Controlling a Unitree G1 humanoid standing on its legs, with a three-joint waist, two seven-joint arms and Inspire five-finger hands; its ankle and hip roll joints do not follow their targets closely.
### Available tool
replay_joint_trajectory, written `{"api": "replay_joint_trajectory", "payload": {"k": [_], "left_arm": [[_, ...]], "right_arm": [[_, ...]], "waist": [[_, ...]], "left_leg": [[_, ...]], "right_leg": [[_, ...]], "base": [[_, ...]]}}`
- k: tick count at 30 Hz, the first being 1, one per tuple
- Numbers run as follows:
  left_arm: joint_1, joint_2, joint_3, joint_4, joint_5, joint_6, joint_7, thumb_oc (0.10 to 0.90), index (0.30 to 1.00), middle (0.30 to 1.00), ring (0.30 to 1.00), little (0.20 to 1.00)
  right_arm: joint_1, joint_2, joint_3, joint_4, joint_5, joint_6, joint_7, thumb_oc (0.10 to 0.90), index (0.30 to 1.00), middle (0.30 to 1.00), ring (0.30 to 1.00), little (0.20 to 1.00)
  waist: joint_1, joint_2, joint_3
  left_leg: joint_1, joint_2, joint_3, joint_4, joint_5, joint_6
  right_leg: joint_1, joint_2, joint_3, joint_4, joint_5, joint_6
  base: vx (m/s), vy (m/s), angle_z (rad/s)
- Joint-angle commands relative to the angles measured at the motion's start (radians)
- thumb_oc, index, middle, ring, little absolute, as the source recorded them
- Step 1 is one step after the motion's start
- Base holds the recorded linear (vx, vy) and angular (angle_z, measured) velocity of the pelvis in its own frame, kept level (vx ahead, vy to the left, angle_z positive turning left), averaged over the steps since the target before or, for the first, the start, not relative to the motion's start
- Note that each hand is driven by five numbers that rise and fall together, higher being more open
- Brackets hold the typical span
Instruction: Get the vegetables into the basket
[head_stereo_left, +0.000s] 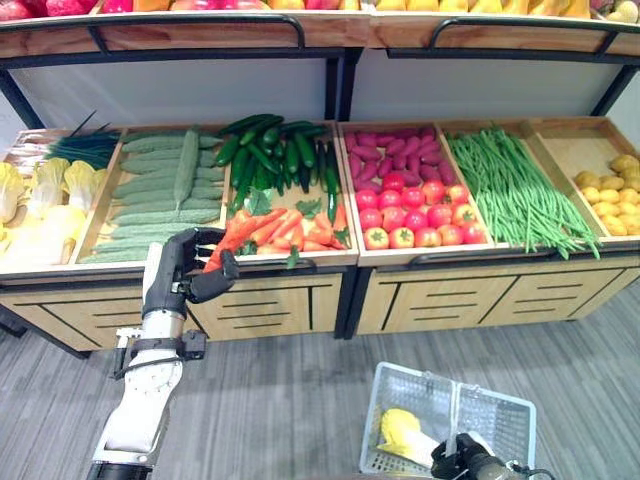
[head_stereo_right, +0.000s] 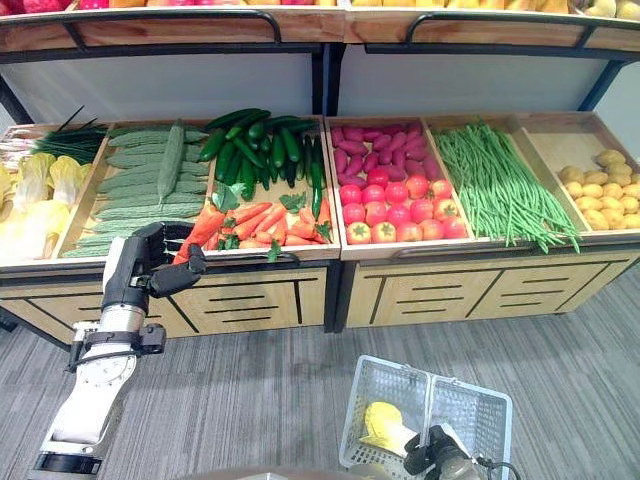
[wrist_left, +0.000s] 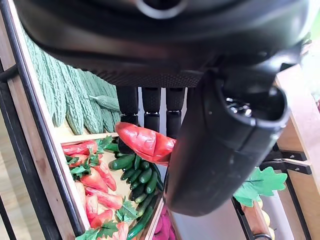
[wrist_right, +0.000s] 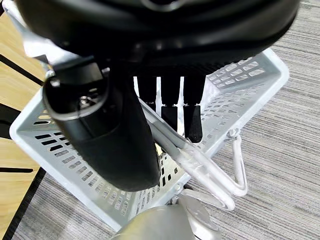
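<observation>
I am reaching my left hand (head_stereo_left: 190, 265) over the front rail of the produce stand (head_stereo_left: 300, 295), into the near corner of the carrot bin. My fingers (wrist_left: 150, 107) and thumb are closing around one carrot (wrist_left: 145, 141); in the left wrist view it is sitting between them, apparently raised off the pile of carrots (head_stereo_left: 285, 230) behind it. I judge this as the picking step: the carrot is pinched but not yet carried away from the shelf.

My right hand (wrist_right: 107, 132) is hanging low, well apart from the stand, curling round the handle (wrist_right: 200, 167) of the pale grey plastic basket (head_stereo_left: 500, 410), holding it above the grey floor. Something yellow, perhaps a vegetable (head_stereo_left: 400, 430), is already lying in the basket.

The next move, as I judge it, calls for lifting the carrot clear of the rail, swinging it across and down over the basket, and only then loosening my grip.

From the head views, the carrot's long axis is running slantwise, its upper end pointing toward the bin's back and its lower end near my palm; which end is the tip I cannot tell.
</observation>
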Motion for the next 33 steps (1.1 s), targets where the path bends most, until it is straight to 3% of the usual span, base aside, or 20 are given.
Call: {"api": "replay_joint_trajectory", "payload": {"k": [1,6,9,17,19,20,21,22,24,25,26,28,29,33], "left_arm": [[-0.088,0.061,0.041,-0.128,-0.024,-0.114,0.012,0.4,0.3,0.3,0.3,0.3],[-0.114,0.09,0.038,-0.137,0.017,-0.104,0.024,0.4,0.3,0.3,0.3,0.3],[-0.191,0.096,-0.007,-0.127,0.025,-0.102,0.039,0.4,0.3,0.3,0.3,0.3],[-0.256,0.086,-0.065,-0.096,0.004,-0.105,0.054,0.4,0.3,0.3,0.3,0.3],[-0.263,0.097,-0.063,-0.096,-0.001,-0.104,0.063,0.4,0.3,0.3,0.3,0.3],[-0.264,0.109,-0.043,-0.101,0.009,-0.099,0.075,0.4,0.3,0.3,0.3,0.3],[-0.264,0.109,-0.043,-0.101,0.009,-0.099,0.075,0.4,0.3,0.3,0.3,0.3],[-0.252,0.118,-0.024,-0.111,0.017,-0.095,0.079,0.4,0.3,0.3,0.3,0.3],[-0.224,0.122,0.01,-0.124,0.027,-0.09,0.089,0.4,0.3,0.3,0.3,0.3],[-0.219,0.122,0.013,-0.128,0.027,-0.089,0.089,0.4,0.3,0.3,0.3,0.3],[-0.196,0.122,0.039,-0.136,0.044,-0.082,0.094,0.4,0.3,0.3,0.3,0.3],[-0.183,0.119,0.046,-0.138,0.047,-0.08,0.092,0.4,0.3,0.3,0.3,0.3],[-0.157,0.105,0.055,-0.147,0.051,-0.08,0.082,0.4,0.3,0.3,0.3,0.3],[-0.158,0.097,0.044,-0.142,0.047,-0.075,0.076,0.4,0.3,0.3,0.3,0.3]], "right_arm": [[-0.008,-0.016,0.027,0.044,-0.037,0.014,-0.004,0.4,0.3,0.3,0.3,0.3],[-0.002,-0.024,0.004,0.041,-0.024,0.014,-0.01,0.4,0.3,0.3,0.3,0.3],[-0.001,-0.035,-0.023,0.034,-0.016,0.016,-0.027,0.4,0.3,0.3,0.3,0.3],[-0.001,-0.022,-0.029,0.018,-0.011,0.013,-0.038,0.4,0.3,0.3,0.3,0.3],[-0.007,-0.018,-0.021,0.007,-0.019,0.013,-0.042,0.4,0.3,0.3,0.3,0.3],[-0.017,-0.016,-0.015,0.011,-0.033,0.016,-0.047,0.4,0.3,0.3,0.3,0.3],[-0.017,-0.016,-0.015,0.012,-0.033,0.015,-0.047,0.4,0.3,0.3,0.3,0.3],[-0.026,-0.01,-0.008,0.019,-0.051,0.022,-0.046,0.4,0.3,0.3,0.3,0.3],[-0.034,-0.006,-0.003,0.021,-0.064,0.025,-0.043,0.4,0.3,0.3,0.3,0.3],[-0.035,-0.006,-0.001,0.021,-0.065,0.026,-0.042,0.4,0.3,0.3,0.3,0.3],[-0.044,-0.002,0.009,0.023,-0.083,0.028,-0.038,0.4,0.3,0.3,0.3,0.3],[-0.044,-0.001,0.015,0.024,-0.085,0.027,-0.039,0.4,0.3,0.3,0.3,0.3],[-0.028,-0.005,0.008,0.008,-0.071,0.025,-0.043,0.4,0.3,0.3,0.3,0.3],[-0.014,-0.012,-0.007,-0.006,-0.051,0.023,-0.047,0.4,0.3,0.3,0.3,0.3]], "waist": [[-0.017,-0.034,-0.025],[-0.024,-0.047,-0.01],[-0.053,-0.054,0.021],[-0.098,-0.06,0.055],[-0.091,-0.049,0.077],[-0.064,-0.024,0.094],[-0.067,-0.023,0.095],[-0.045,-0.015,0.094],[-0.019,-0.014,0.096],[-0.021,-0.014,0.097],[-0.002,-0.025,0.093],[-0.004,-0.033,0.088],[-0.012,-0.05,0.075],[-0.025,-0.047,0.072]], "left_leg": [[-0.088,0.021,-0.072,0.009,0.001,-0.011],[-0.082,0.009,-0.062,0.077,-0.043,0.006],[-0.125,-0.016,-0.017,0.168,-0.096,0.028],[-0.136,-0.025,0.083,0.167,-0.11,0.043],[-0.123,-0.005,0.123,0.16,-0.106,0.038],[-0.106,0.029,0.186,0.147,-0.102,0.025],[-0.105,0.03,0.183,0.146,-0.101,0.024],[-0.078,0.05,0.221,0.127,-0.109,0.008],[-0.066,0.062,0.262,0.119,-0.102,0.005],[-0.063,0.061,0.262,0.117,-0.101,0.004],[-0.056,0.062,0.298,0.109,-0.099,0.0],[-0.046,0.058,0.304,0.101,-0.095,-0.002],[-0.017,0.053,0.306,0.099,-0.099,-0.011],[-0.011,0.071,0.298,0.093,-0.092,-0.026]], "right_leg": [[0.052,-0.1,-0.015,0.047,-0.093,0.109],[0.064,-0.119,-0.005,0.062,-0.095,0.116],[0.024,-0.147,0.044,0.077,-0.059,0.134],[-0.081,-0.154,0.109,0.089,0.039,0.173],[-0.111,-0.175,0.034,0.119,0.048,0.167],[-0.116,-0.243,-0.178,0.139,0.034,0.152],[-0.112,-0.242,-0.182,0.138,0.033,0.151],[-0.103,-0.293,-0.304,0.14,0.043,0.163],[-0.08,-0.332,-0.417,0.154,0.054,0.163],[-0.075,-0.331,-0.419,0.152,0.054,0.163],[-0.06,-0.351,-0.485,0.145,0.082,0.17],[-0.056,-0.345,-0.479,0.131,0.092,0.172],[-0.032,-0.336,-0.475,0.103,0.128,0.175],[-0.022,-0.319,-0.482,0.093,0.111,0.175]], "base": [[0.01,0.036,0.05],[0.02,0.069,-0.02],[-0.09,0.163,-0.27],[-0.07,0.06,-0.54],[-0.15,0.011,-0.76],[-0.15,0.02,-0.87],[-0.1,0.025,-1.42],[-0.02,-0.013,-1.52],[-0.07,-0.018,-1.31],[-0.09,-0.053,-1.2],[-0.06,-0.042,-1.01],[0.08,-0.134,-0.63],[0.21,-0.262,-0.67],[0.09,-0.16,-0.2]]}}
